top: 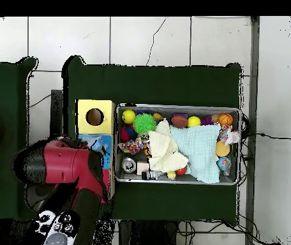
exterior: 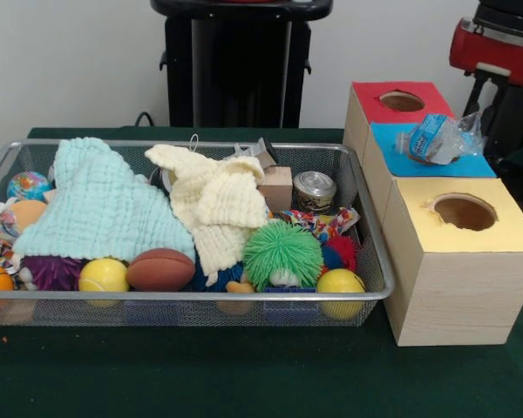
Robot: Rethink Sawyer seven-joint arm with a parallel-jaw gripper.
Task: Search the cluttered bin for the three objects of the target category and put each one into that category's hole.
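- Covering much of the wire bin [exterior: 370, 228], two cloths [exterior: 100, 209] hide items beneath.
- Crumpled plastic bottle [exterior: 438, 139] is held over the blue box's hole.
- Arm [top: 71, 167] overhangs the boxes; gripper closed on the bottle.

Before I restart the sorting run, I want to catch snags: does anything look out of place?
No. The gripper holds a crumpled plastic bottle over the blue box, covering where its hole would be. The red box and yellow box show open holes.
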